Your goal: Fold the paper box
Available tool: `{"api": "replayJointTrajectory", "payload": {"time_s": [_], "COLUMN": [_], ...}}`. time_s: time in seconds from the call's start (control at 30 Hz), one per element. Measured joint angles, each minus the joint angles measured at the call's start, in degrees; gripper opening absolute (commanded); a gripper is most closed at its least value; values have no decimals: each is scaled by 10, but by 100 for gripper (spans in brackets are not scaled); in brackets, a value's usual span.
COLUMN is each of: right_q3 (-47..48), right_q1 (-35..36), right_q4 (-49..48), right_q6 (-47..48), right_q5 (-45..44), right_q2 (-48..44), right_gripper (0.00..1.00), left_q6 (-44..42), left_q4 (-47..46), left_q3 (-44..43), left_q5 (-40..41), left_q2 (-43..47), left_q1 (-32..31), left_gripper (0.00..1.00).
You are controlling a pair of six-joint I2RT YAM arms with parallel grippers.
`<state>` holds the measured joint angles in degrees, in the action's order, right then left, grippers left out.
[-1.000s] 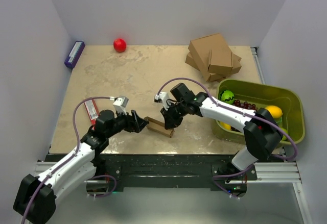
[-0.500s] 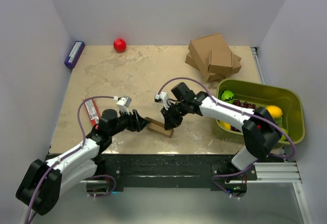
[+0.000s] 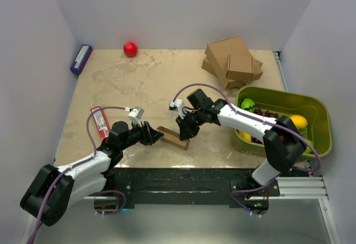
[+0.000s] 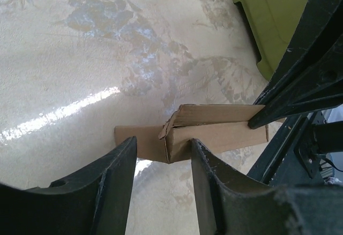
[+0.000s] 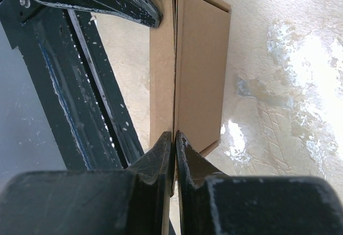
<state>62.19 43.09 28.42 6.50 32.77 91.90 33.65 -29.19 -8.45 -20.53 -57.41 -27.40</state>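
right gripper (image 5: 174,138) pinches the paper box (image 5: 201,69) by its edge; left gripper (image 4: 162,146) spread open at the other end.

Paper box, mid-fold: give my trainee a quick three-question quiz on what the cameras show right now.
1. True or false: the right gripper pinches an edge of the paper box.
2. The left gripper is: A) shut on the box; B) open, facing the box's end; C) shut on nothing.
3. Fill in: the red ball lies at the table's ___ edge (near/far).

Key: 1 true; 2 B; 3 far.
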Motion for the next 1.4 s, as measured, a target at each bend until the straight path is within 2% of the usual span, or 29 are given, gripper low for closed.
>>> {"api": "replayJointTrajectory", "payload": {"time_s": [0.13,0.2,0.37,0.53,0.63,0.83,1.03,1.23,1.3,1.4], "right_q3": [1,2,3,3,3,5,11,6,-1,-9], "right_q1": [-1,-1,-1,0,0,0,0,23,35,48], "right_q4": [0,0,-1,4,9,31,64,87,90,95], "right_q6": [0,0,-8,-41,-68,-135,-206,-270,-288,-311], "right_q5": [0,-1,-17,-61,-94,-176,-231,-247,-249,-261], "right_q2": [2,3,5,4,-4,-50,-116,-144,-149,-149], "right_gripper": [10,14,44,61,65,66,60,48,40,37], "left_q6": [1,2,3,2,2,2,2,2,2,2], "left_q4": [-29,-43,-94,-113,-118,-118,-101,-73,-66,-58], "left_q3": [0,0,-1,-1,-1,-8,-18,-34,-38,-43], "left_q5": [-3,-3,-5,-4,-3,-2,5,39,48,61], "left_q2": [-21,-32,-64,-75,-77,-84,-83,-82,-82,-82], "left_q1": [0,0,0,0,0,0,-3,-25,-33,-41], "left_gripper": [43,39,29,25,24,22,22,21,21,21]}}
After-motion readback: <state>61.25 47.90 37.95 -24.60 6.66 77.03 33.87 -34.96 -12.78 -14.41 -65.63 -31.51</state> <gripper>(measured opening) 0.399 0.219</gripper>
